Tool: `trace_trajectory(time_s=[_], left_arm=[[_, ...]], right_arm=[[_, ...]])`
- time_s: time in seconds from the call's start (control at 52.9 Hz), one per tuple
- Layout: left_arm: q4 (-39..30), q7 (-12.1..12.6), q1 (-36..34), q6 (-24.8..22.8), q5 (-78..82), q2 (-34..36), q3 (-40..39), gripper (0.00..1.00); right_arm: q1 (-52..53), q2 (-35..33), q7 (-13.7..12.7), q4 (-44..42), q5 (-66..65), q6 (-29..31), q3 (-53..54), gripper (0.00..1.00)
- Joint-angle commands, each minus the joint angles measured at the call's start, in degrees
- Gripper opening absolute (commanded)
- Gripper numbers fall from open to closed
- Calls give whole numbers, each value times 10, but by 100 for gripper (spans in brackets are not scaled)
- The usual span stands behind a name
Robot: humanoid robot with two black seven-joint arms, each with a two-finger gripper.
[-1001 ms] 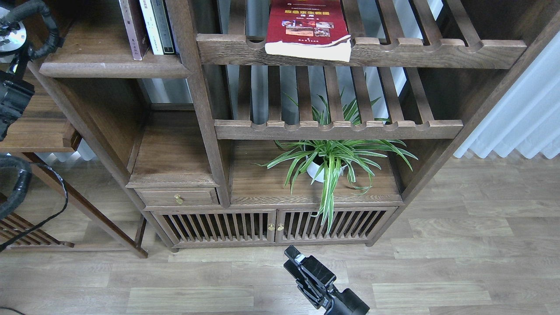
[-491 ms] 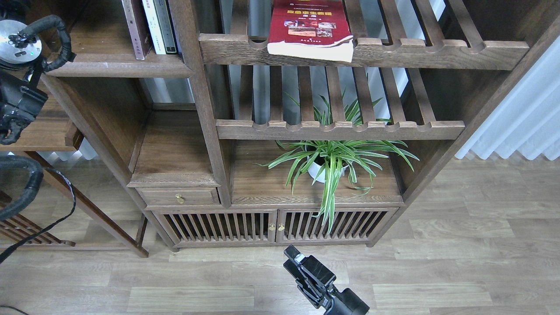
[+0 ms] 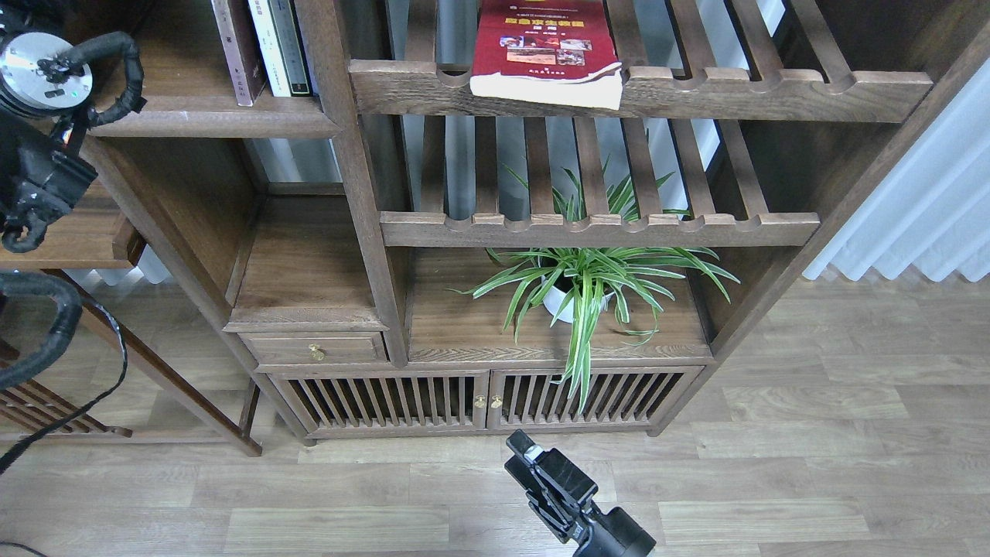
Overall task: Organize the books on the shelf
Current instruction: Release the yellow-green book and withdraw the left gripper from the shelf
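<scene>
The red book with small photos (image 3: 545, 46) lies flat on the upper slatted rack (image 3: 735, 89), its page edge hanging over the notched front rail. On the solid dark-brown shelf (image 3: 209, 124) at the top left, the dark maroon book (image 3: 236, 54) and a pale book (image 3: 271, 46) stand upright, spines out. My left arm (image 3: 35, 193) is a dark mass at the left edge, below and left of that shelf; its gripper is not clearly in view. My right gripper (image 3: 541, 472) hangs low over the floor in front of the cabinet, dark and holding nothing I can see.
A spider plant in a white pot (image 3: 588, 286) stands under the lower slatted rack (image 3: 603, 228). A small drawer (image 3: 313, 348) and slatted cabinet doors (image 3: 479, 398) lie below. A low side table (image 3: 77, 247) stands at the left, a white curtain (image 3: 920, 201) at the right.
My left arm has moved rightward and slightly down, toward the solid shelf's left end. My right gripper has barely shifted. The books have not moved.
</scene>
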Motion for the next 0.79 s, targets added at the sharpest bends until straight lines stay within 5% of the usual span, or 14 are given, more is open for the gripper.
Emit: trace_trajectory(time_s=[0.0,0.775], left_arm=[[-1,0,0,0,0,0,20,1],[-9,-2,6,0,4,-15,84,11]], right_arm=[[0,0,0,0,0,0,1,71],[0,0,1,1,0,0,9,71]])
